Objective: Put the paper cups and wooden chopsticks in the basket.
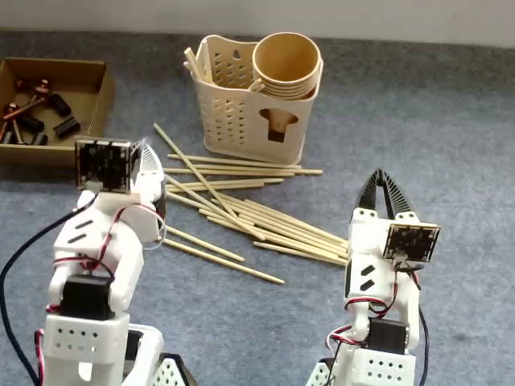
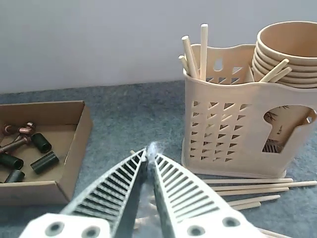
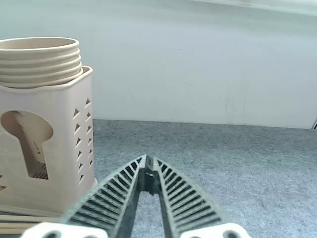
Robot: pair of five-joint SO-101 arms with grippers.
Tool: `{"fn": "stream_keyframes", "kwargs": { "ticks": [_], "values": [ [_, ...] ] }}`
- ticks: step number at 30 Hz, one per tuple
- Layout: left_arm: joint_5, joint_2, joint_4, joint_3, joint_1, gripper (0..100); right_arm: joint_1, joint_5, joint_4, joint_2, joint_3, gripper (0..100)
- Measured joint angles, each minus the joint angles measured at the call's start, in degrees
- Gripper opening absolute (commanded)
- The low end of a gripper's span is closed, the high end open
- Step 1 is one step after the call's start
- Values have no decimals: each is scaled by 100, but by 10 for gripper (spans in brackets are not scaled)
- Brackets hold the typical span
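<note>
A cream plastic basket (image 1: 241, 121) (image 2: 223, 134) (image 3: 54, 158) stands at the back of the grey mat. Stacked paper cups (image 1: 287, 63) (image 2: 290, 49) (image 3: 39, 58) sit in its right part, and a few wooden chopsticks (image 1: 193, 63) (image 2: 195, 49) stand in its left part. Several chopsticks (image 1: 249, 213) (image 2: 252, 191) lie scattered on the mat in front of the basket. My left gripper (image 1: 150, 165) (image 2: 149, 154) is shut and empty, just left of the scattered sticks. My right gripper (image 1: 384, 183) (image 3: 148, 162) is shut and empty, to the right of them.
A cardboard box (image 1: 98, 100) (image 2: 74, 148) with dark metal parts (image 1: 36, 112) (image 2: 25, 148) sits at the back left. A pale wall rises behind the mat.
</note>
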Motion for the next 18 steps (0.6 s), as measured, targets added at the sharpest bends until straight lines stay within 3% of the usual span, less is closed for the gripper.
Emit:
{"fn": "stream_keyframes", "kwargs": {
  "ticks": [5, 14, 18],
  "values": [
    [0, -923, 0, 738, -105, 5, 0, 0, 0, 0, 0, 10],
    [-255, -2919, 0, 2321, -1064, 5, 0, 0, 0, 0, 0, 10],
    [-352, -3059, 0, 2585, -1398, 5, 0, 0, 0, 0, 0, 10]
  ]
}}
